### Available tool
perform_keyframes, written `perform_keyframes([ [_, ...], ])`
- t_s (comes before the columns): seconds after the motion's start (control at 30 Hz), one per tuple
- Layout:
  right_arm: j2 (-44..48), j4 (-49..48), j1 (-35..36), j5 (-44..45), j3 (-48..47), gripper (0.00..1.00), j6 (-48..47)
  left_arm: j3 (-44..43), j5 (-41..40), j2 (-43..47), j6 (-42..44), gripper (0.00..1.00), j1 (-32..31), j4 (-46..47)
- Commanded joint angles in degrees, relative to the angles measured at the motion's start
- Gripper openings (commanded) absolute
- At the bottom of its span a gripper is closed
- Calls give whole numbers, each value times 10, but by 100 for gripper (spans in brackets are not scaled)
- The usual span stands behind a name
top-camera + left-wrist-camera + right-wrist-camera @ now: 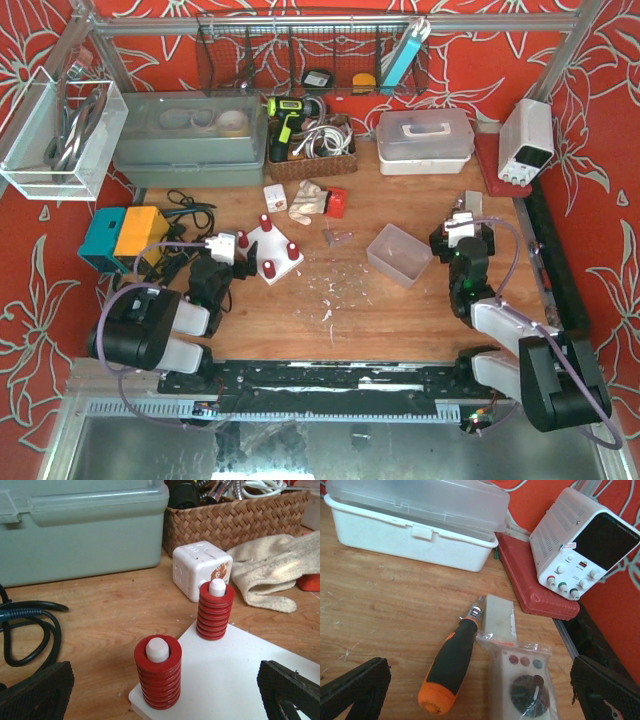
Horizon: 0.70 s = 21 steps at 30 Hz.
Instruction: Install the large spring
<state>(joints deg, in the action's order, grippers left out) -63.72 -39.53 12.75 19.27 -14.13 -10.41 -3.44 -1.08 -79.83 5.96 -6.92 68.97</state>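
A wide red spring (158,677) sits upright over a white peg at the near corner of the white baseplate (235,680). An equally wide red spring (216,611) stands on a peg further back. From above, the baseplate (276,243) carries several red springs. My left gripper (165,692) is open, its black fingers (35,692) wide apart on either side of the near spring without touching it; from above, the left gripper (222,248) is at the plate's left edge. My right gripper (462,228) hangs open and empty over an orange-and-black screwdriver (451,667).
A white cube (201,570), a cloth glove (272,570), a wicker basket (235,517) and a grey-green box (80,530) lie behind the plate. Black cable (30,630) lies left. A clear tray (400,253) is mid-table. A bagged part (522,680), white box (415,525) and power supply (580,545) are right.
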Motion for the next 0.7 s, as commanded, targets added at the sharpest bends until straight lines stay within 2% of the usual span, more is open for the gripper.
perform_keyframes([
  [0.0,1,1,-25,-33,-36,99,18,-11,14,-3,-8,99,9,49],
  [0.07,14,84,-34,-27,-52,99,31,-9,13,-8,-9,99,9,60],
  [0.33,19,79,-52,-43,-23,99,71,-22,-16,-9,-21,99,9,37],
  [0.47,-23,-56,-53,-65,24,99,81,-22,-15,-9,-21,99,9,35],
  [0.67,-135,-176,-62,-139,34,99,69,-23,-15,-9,-21,99,9,34],
])
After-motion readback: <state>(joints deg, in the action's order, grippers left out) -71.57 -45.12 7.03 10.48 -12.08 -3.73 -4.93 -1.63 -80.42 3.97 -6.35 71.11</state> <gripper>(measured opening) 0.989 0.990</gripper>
